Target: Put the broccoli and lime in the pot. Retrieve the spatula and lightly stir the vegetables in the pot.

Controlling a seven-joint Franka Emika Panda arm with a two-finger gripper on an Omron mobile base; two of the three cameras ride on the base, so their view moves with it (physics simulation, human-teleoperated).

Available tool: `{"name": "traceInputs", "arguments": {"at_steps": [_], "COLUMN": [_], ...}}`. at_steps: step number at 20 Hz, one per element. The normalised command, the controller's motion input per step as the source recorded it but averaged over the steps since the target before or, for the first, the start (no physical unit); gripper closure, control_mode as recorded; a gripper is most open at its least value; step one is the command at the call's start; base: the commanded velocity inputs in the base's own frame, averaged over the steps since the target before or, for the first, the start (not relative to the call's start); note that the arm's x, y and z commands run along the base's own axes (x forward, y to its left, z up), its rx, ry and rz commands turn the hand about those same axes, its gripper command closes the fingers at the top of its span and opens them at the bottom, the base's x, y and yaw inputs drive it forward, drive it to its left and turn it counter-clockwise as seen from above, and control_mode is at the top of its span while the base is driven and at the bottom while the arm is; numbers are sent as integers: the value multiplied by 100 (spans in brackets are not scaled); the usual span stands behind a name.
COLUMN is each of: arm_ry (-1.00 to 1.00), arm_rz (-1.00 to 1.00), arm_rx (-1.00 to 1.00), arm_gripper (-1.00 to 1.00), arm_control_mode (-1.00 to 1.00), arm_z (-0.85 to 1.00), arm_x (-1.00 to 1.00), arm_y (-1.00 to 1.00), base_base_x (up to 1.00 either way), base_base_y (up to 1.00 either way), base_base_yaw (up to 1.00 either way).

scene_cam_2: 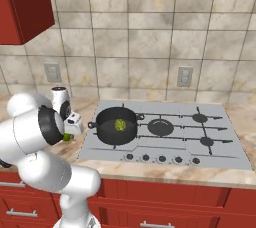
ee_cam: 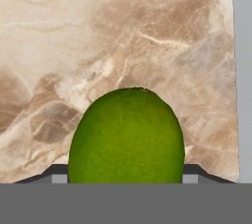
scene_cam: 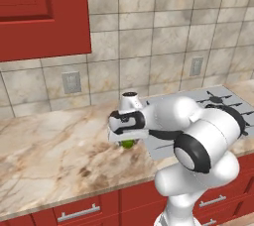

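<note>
I am working in a domestic kitchen. I note a marble-patterned counter (scene_cam: pixel 49 145), red cabinets (scene_cam: pixel 39 12) above and red drawers (scene_cam: pixel 79 212) below, a beige tiled backsplash (scene_cam_2: pixel 150 37) with wall outlets (scene_cam_2: pixel 184 76), and a gas cooktop (scene_cam_2: pixel 170 132).

The lime (ee_cam: pixel 126 137) is mostly tucked under the robot's hand beside the stove (scene_cam_2: pixel 165 137), just a green sliver showing, and up close its lower part is cut off, so whether the fingers (ee_cam: pixel 193 171) touch it can't be told. The gripper (scene_cam: pixel 127 141) itself is visible below the wrist. Inside the pot (scene_cam_2: pixel 116 124), the broccoli (scene_cam_2: pixel 120 124) is plainly visible.
</note>
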Motion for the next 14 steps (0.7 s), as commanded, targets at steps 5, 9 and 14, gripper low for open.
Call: {"name": "traceInputs", "arguments": {"at_steps": [5, 9, 14], "arm_ry": [0, -2, -6], "arm_rz": [7, 11, 9], "arm_rx": [0, 0, 0], "arm_gripper": [100, 100, 100], "arm_control_mode": [-100, -100, -100], "arm_z": [85, 92, 76], "arm_x": [-46, -42, -16], "arm_y": [-2, -6, -41], "base_base_x": [0, 0, 0], "base_base_y": [0, 0, 0], "base_base_yaw": [0, 0, 0]}}
